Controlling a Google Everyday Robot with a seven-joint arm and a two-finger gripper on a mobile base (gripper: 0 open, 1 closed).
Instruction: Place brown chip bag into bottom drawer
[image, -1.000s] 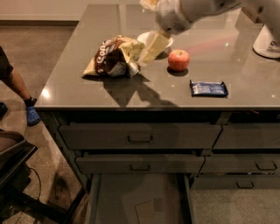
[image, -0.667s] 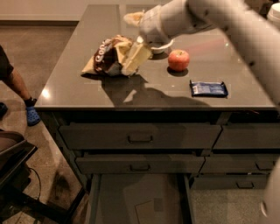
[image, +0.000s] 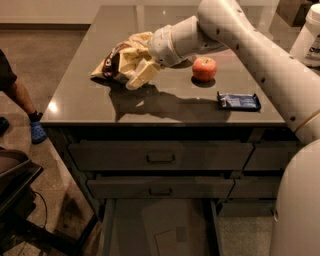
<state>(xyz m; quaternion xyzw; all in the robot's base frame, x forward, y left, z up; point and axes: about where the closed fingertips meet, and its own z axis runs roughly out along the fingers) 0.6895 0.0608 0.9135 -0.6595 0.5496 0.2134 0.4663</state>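
The brown chip bag (image: 109, 66) lies crumpled on the grey countertop (image: 165, 102), towards its left side. My gripper (image: 132, 65) is down at the bag's right end, open, with its cream fingers (image: 141, 75) on either side of that end. The arm reaches in from the upper right and hides part of the bag. The bottom drawer (image: 125, 227) is pulled out below the counter, showing its flat grey floor with a sheet of paper on it.
A red apple (image: 204, 68) sits right of the gripper, under the arm. A small flat blue wrapper (image: 238, 101) lies near the counter's front right. Two shut drawers with black loop handles (image: 160, 158) are above the open one. A person's leg (image: 22, 107) is at left.
My gripper has moved left from near the apple and down onto the right end of the chip bag. The bag has shifted slightly left, while the apple and wrapper have stayed in place.
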